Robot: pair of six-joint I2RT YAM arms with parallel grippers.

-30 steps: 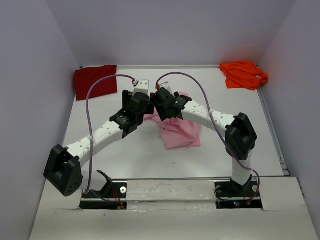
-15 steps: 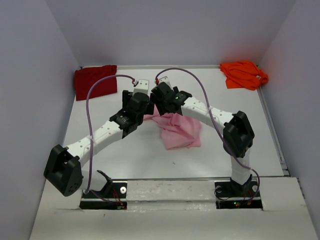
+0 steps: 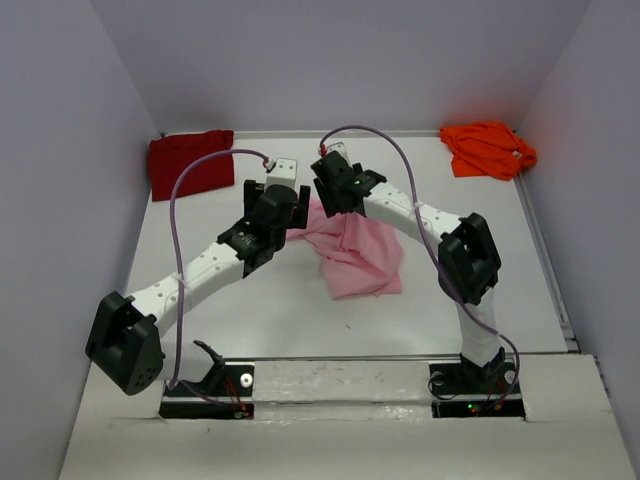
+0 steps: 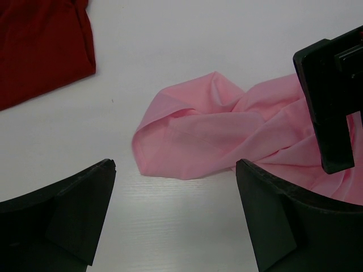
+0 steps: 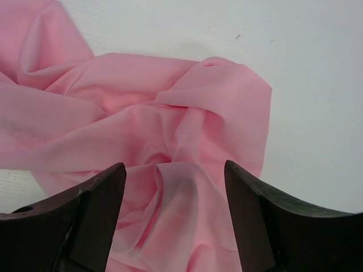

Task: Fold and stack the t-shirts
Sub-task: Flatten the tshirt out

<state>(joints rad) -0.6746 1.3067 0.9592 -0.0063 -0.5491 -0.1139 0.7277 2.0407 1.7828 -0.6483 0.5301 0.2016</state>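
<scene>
The left claw (image 4: 176,218) stands spread as wide as it goes and holds nothing. It hangs over bare white table (image 3: 250,300), just beside the left edge of the light pink t-shirt (image 3: 355,250). The right claw (image 5: 176,209) is also parted wide, a little less than the left, and sits right above the pink t-shirt. Bunched folds show between its dark fingers (image 5: 96,218), but nothing is pinched. Whether the tips touch the cloth cannot be told.

The pink t-shirt is thin, soft cloth, crumpled into a loose heap with rolled edges and twisted creases, at the middle of the table. The dark red t-shirt (image 3: 190,163) lies as a flat, rough rectangle in the far left corner. The bright orange t-shirt (image 3: 488,148) is rumpled in the far right corner. All three lie well apart. The table is smooth and matte.

Compared with a second ago, the right claw has moved toward the far side, uncovering more of the pink heap. The left arm has barely shifted.
</scene>
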